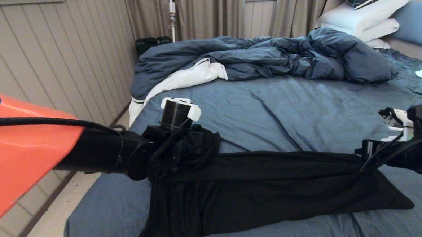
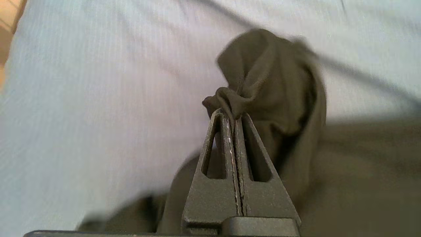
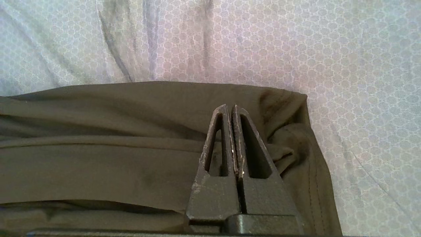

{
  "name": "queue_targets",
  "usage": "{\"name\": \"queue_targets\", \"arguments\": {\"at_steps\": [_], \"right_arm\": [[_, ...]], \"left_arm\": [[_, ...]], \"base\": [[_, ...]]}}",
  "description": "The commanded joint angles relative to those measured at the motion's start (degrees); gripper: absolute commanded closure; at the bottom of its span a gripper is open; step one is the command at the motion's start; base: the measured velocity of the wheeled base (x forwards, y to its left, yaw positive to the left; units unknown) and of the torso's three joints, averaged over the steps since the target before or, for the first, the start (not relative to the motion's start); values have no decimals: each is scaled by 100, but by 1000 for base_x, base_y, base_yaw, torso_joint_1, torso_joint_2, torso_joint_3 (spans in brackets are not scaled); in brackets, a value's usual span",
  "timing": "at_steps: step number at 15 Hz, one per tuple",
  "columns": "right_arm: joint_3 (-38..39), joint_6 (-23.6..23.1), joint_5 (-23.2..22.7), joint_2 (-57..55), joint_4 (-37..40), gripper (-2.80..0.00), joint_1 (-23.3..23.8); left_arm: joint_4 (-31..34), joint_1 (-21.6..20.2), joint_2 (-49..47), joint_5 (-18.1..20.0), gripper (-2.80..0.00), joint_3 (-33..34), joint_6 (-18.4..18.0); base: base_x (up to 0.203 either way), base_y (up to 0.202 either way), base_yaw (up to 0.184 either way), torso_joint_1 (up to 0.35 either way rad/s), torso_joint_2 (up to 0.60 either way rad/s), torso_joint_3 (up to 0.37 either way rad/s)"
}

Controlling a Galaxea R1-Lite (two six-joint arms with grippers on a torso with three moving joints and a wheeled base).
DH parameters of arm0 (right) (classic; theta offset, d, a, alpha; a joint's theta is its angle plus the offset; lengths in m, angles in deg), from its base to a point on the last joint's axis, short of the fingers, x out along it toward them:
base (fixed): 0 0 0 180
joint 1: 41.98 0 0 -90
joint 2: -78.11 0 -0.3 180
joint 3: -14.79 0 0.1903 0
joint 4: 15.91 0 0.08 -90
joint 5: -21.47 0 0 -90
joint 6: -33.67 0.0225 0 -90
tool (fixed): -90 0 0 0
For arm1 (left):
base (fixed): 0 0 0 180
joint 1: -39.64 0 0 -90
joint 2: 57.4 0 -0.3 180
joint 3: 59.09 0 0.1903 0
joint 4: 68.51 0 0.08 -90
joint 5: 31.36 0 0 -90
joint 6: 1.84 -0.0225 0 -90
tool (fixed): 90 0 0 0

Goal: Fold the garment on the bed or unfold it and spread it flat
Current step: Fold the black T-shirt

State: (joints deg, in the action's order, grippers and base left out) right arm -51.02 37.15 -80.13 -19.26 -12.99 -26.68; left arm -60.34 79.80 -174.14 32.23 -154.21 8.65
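Note:
The garment, a plain black T-shirt with no print showing, lies pulled into a long band across the near part of the bed. My left gripper is shut on a bunched fold of the garment, lifted off the slate-blue sheet. In the head view its tips are buried in the cloth bundle at the band's left end. My right gripper is shut at the garment's hemmed right end, where the cloth wrinkles in toward its fingers. The right wrist sits low over that end.
A rumpled dark blue duvet with white lining fills the far half of the bed. White pillows are stacked at the far right. The bed's left edge drops to a tiled floor by a panelled wall.

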Motion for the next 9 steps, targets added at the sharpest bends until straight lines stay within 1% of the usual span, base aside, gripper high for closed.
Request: {"name": "queue_targets", "arguments": {"at_steps": [1,3,4,5,7,9], "right_arm": [[8,-5,-10,-9,-12,0,-1],[17,4,-10,0,-12,0,-4],[17,-2,-10,8,-12,0,-9],[26,4,-10,8,-12,0,-1],[26,4,-18,0,-12,0,-9],[26,4,-18,-2,-12,0,-1]], "left_arm": [[-75,84,516,-26,0,499,9],[-267,214,849,-30,0,1180,10],[-416,293,986,-32,0,1623,12],[-638,372,1119,-35,0,2056,9],[-1278,535,1343,-71,0,2861,-15],[-1728,687,1540,-197,0,3424,-22]], "base": [[0,0,0,0,0,0],[0,0,0,0,0,0],[0,0,0,0,0,0],[0,0,0,0,0,0],[0,0,0,0,0,0],[0,0,0,0,0,0]]}}
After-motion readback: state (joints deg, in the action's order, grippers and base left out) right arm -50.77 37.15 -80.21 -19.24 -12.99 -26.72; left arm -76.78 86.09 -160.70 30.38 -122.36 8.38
